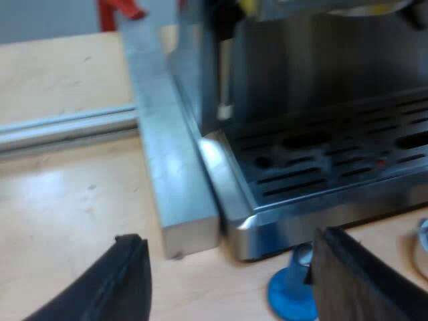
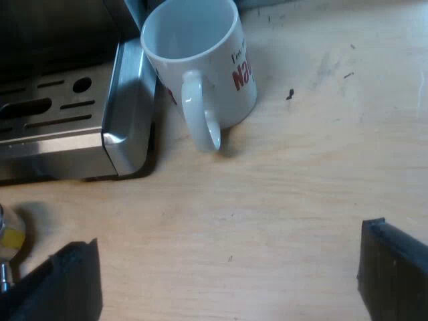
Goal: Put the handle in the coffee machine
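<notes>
A wooden table (image 1: 67,200) is seen under everything. The espresso machine (image 1: 321,160) is set on it, with a grey metal bar (image 1: 170,174) laid along its side. A white mug (image 2: 200,60) is stood upright just beside the drip tray's corner. A blue tamper (image 1: 291,297) is placed at the machine's front, near the left gripper (image 1: 229,237), whose fingers are spread. The right gripper (image 2: 229,235) is held wide apart over the table. Whether the small metal piece (image 2: 8,237) near it is the holder cannot be told.

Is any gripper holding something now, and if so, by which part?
Nothing is held. The left gripper is open beside the blue tamper; the right gripper is open near the mug.
</notes>
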